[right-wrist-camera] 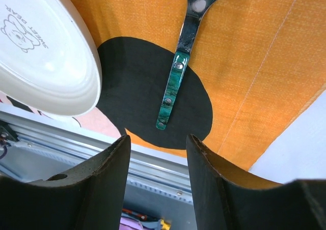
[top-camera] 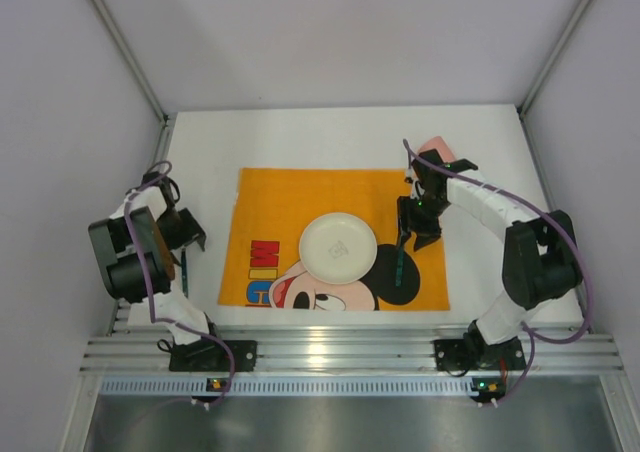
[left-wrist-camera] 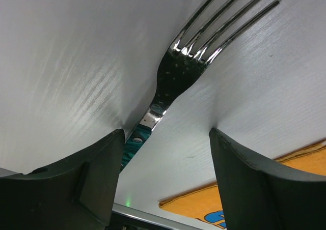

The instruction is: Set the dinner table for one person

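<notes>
The white dinner table [top-camera: 330,137] carries an orange Mickey Mouse mat [top-camera: 275,202] with a white plate [top-camera: 338,249] on it. A fork with a teal handle [left-wrist-camera: 181,72] lies on the bare table left of the mat [top-camera: 184,270]. My left gripper [left-wrist-camera: 167,133] is open low over it, with the handle running beside the left finger [left-wrist-camera: 97,179]. A second utensil with a teal handle [right-wrist-camera: 170,95] lies on the mat right of the plate [right-wrist-camera: 41,52]; its head is cut off. My right gripper [right-wrist-camera: 158,138] is open and empty above it.
A pink object [top-camera: 436,152] sits on the table behind the right arm, partly hidden. The metal rail [top-camera: 330,352] runs along the near edge. White walls close in the sides and back.
</notes>
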### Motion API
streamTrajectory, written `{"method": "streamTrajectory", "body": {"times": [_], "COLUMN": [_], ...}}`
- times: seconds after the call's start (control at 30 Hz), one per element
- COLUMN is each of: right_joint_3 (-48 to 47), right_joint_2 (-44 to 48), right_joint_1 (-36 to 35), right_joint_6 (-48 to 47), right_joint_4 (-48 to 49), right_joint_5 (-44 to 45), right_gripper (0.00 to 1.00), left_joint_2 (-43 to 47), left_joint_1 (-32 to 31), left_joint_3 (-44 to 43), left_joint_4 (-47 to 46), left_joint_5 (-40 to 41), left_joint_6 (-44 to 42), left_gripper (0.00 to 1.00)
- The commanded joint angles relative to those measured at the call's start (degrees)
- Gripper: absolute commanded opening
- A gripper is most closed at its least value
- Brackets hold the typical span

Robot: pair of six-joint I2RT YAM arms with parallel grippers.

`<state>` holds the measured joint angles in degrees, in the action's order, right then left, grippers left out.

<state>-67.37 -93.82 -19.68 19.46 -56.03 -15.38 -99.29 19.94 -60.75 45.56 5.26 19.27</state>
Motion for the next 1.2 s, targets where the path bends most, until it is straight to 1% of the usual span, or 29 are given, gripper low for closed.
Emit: {"method": "streamTrajectory", "body": {"times": [0.0, 0.07, 0.13, 0.2, 0.23, 0.3, 0.37, 0.4, 0.5, 0.57, 0.67, 0.7, 0.77, 0.8, 0.83, 0.9, 0.97, 1.1, 1.17], "right_joint_3": [-3.64, -3.99, -4.43, -4.87, -5.39, -6.01, -6.72, -6.89, -7.51, -7.68, -8.04, -8.30, -9.70, -10.75, -11.37, -12.78, -15.93, -18.66, -19.28], "right_joint_2": [-0.31, -0.66, -1.19, -1.71, -2.15, -2.33, -2.68, -2.68, -2.68, -2.33, -1.89, -1.98, -1.98, -2.24, -2.59, -3.21, -4.17, -5.23, -5.50], "right_joint_1": [0.52, 0.61, 0.61, 0.79, 0.70, 0.79, 0.79, 0.87, 0.87, 0.96, 1.40, 1.57, 2.45, 2.80, 3.24, 4.04, 4.47, 5.70, 6.41], "right_joint_6": [-0.65, -0.57, -0.65, -0.83, -0.83, -1.01, -1.09, -1.27, -2.14, -2.76, -3.82, -4.43, -4.96, -5.05, -4.96, -4.79, -4.87, -4.87, -4.79], "right_joint_4": [-1.45, -1.62, -1.89, -1.98, -2.15, -2.33, -2.50, -2.50, -2.94, -3.12, -3.65, -4.00, -4.79, -5.05, -5.23, -5.58, -6.19, -6.81, -7.25], "right_joint_5": [0.70, 0.87, 1.05, 0.79, 0.70, 0.44, 0.35, 0.35, 0.09, 0.34, 2.10, 3.41, 4.47, 4.56, 4.30, 3.95, 4.21, 4.04, 3.95], "right_gripper": [0.48, 0.48, 0.48, 0.47, 0.47, 0.46, 0.46, 0.45, 0.45, 0.47, 0.51, 0.52, 0.56, 0.61, 0.64, 0.70, 0.73, 0.73, 0.73], "left_joint_2": [-4.77, -6.27, -7.76, -8.90, -9.78, -10.49, -11.28, -11.37, -10.14, -7.51, -2.33, 0.12, 1.72, 2.34, 2.34, 1.99, 1.73, 0.33, -0.21], "left_joint_1": [1.41, 1.41, 1.41, 1.41, 1.41, 1.50, 1.41, 1.50, 1.24, -0.51, -5.69, -9.10, -13.42, -18.14, -19.75, -26.06, -29.59, -34.17, -35.15], "left_joint_3": [1.25, 1.43, 1.43, 1.16, 0.81, 0.11, -0.68, -1.73, -4.27, -5.25, -7.01, -7.97, -9.46, -11.30, -12.54, -15.17, -16.15, -17.03, -18.17], "left_joint_4": [-6.62, -6.98, -7.24, -6.98, -6.89, -6.63, -6.19, -5.40, -4.08, -3.64, -3.64, -3.90, -4.16, -4.08, -3.73, -2.58, -2.50, -1.80, -0.39], "left_joint_5": [-0.94, -2.18, -3.23, -2.80, -2.27, -1.48, -1.04, -0.52, 1.41, 3.52, 5.64, 4.16, 2.84, 2.22, 2.13, 1.87, 0.63, 0.72, 1.16], "left_joint_6": [0.59, 0.68, 0.07, -0.02, -0.11, -0.11, -0.11, -0.11, -0.11, -0.11, -0.37, -0.46, -0.28, -0.11, 0.33, 2.35, 4.45, 5.43, 6.04], "left_gripper": [0.72, 0.69, 0.50, 0.42, 0.29, 0.20, 0.05, 0.00, 0.00, 0.00, 0.00, 0.00, 0.00, 0.00, 0.00, 0.00, 0.00, 0.00, 0.00]}}
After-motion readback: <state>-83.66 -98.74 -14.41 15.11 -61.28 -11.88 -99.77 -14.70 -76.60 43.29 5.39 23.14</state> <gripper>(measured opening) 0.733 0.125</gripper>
